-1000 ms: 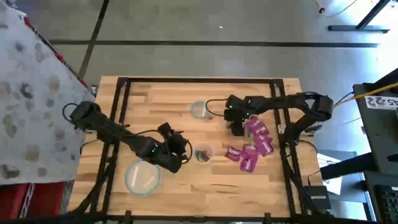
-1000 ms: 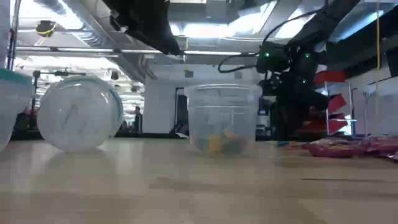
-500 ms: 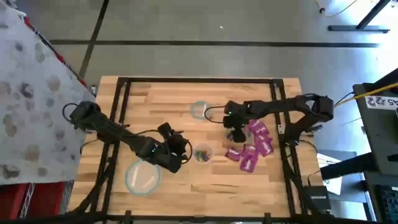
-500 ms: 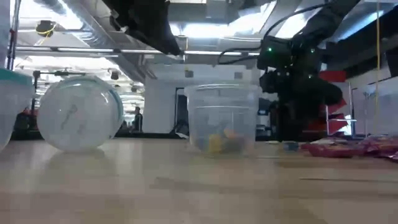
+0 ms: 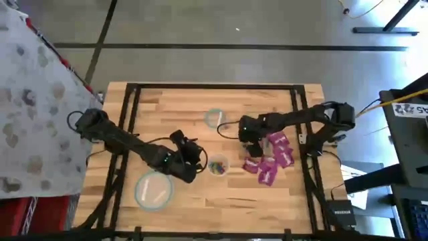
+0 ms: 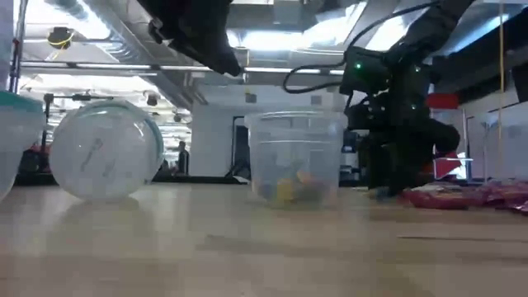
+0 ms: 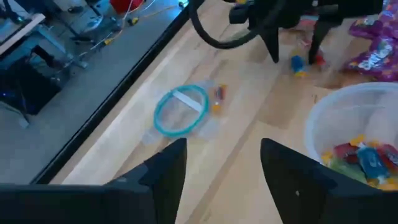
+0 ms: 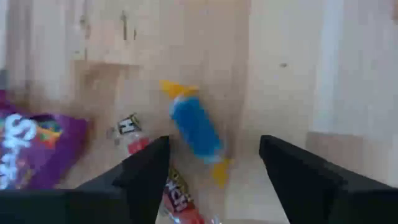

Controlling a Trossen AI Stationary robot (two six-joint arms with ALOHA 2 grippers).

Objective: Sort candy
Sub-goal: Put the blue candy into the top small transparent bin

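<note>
1. High view: the purple candy packets (image 5: pixel 271 157) lie unsorted beside the right gripper (image 5: pixel 251 142); a few sweets sit in the middle cup (image 5: pixel 217 165), so most sorting remains.
2. Right wrist view: fingers spread wide over a blue sweet (image 8: pixel 194 132).
3. Left wrist view: the left gripper (image 7: pixel 222 180) hovers open by the cup.
4. Since a second ago, the right gripper moved nearer and opened.

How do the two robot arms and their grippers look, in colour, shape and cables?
Both arms are black, slim and jointed, with a small green light near the wrist. A black cable loops beside the right gripper. The left gripper shows two broad, flat black fingers in its wrist view.
</note>
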